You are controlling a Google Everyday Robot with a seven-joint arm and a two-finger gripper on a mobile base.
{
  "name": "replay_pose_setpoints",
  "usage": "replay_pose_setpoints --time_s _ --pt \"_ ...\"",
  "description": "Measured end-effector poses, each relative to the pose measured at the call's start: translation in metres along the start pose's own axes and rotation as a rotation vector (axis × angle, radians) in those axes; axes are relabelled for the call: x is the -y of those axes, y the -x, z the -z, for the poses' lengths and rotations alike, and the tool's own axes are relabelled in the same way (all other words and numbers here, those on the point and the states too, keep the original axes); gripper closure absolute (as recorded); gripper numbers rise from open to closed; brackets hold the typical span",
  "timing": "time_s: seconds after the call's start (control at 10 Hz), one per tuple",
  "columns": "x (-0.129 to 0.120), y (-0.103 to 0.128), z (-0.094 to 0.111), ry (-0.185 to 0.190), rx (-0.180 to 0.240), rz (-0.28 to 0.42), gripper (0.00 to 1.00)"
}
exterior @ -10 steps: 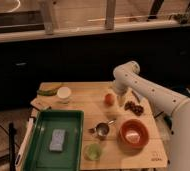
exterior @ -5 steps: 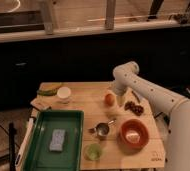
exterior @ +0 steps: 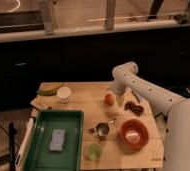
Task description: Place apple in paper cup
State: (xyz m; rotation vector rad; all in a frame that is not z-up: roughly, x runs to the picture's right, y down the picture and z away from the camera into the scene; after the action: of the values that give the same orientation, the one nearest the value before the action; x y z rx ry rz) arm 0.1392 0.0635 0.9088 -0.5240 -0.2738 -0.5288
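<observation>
The apple (exterior: 109, 99) is a small orange-red fruit resting on the wooden table (exterior: 83, 107), near its middle. My gripper (exterior: 119, 99) hangs down from the white arm (exterior: 138, 85) just to the right of the apple, close beside it. I cannot tell if it touches the apple. The paper cup (exterior: 64, 93) is a short white cup standing upright at the table's back left, well to the left of the apple.
A dark red grape cluster (exterior: 134, 107) lies right of the gripper. A red bowl (exterior: 134, 134), a metal measuring cup (exterior: 102, 130) and a translucent green cup (exterior: 93, 151) stand at the front. A green tray (exterior: 75, 145) with a sponge (exterior: 57, 140) fills the front left. A banana (exterior: 48, 90) lies beside the paper cup.
</observation>
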Motion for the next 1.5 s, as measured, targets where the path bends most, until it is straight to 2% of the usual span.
replay_pose_setpoints --time_s 0.8,1.5 --pt "0.005 0.011 -0.012 0.016 0.029 0.099 0.20" --pt "0.004 0.014 -0.024 0.021 0.061 0.119 0.20"
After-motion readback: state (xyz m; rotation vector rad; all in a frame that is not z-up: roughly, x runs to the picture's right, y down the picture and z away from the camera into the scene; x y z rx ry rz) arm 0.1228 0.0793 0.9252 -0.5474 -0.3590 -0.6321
